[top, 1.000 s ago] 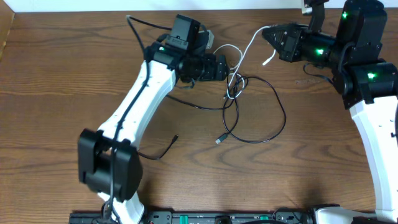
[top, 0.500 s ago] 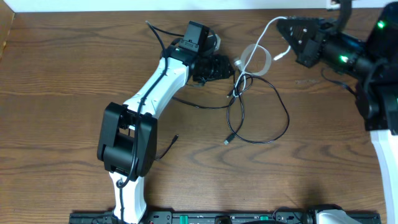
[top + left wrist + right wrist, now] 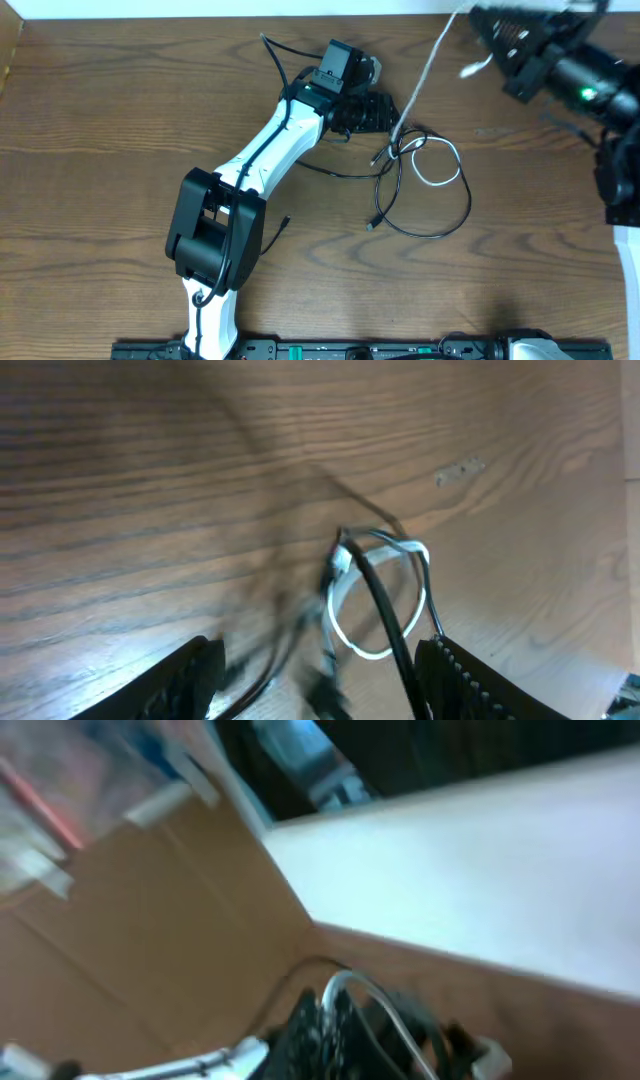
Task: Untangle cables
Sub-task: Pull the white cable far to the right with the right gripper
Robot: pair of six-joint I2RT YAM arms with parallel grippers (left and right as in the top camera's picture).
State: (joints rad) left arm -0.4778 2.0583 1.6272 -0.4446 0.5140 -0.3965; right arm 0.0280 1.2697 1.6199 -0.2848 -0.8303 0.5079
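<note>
the cables lay in a tangle on the brown desk [image 3: 100, 150], a little toward 3 o'clock from the middle. the white cable [image 3: 372, 653] and the black cable [image 3: 385, 610] crossed each other in a small knot. from the knot, the white cable made a little loop toward 4 o'clock. it also ran up in a straight, tight line toward 1 o'clock, off the desk and into the right tool [image 3: 488, 25]. the right tool was up by the far edge, and its two fingers were pressed together on the white cable. a short white end [image 3: 474, 69] with a plug hung just under it.

the black cable made a big loop toward 5 o'clock from the knot. one small plug end [image 3: 372, 223] lay at about 7 o'clock from the knot.

the left tool [image 3: 388, 112] was low over the desk, just at 10 o'clock from the knot. its fingers stood wide apart. the knot sat in front of them, and they held nothing. the pictures from both wrists were blurry.
</note>
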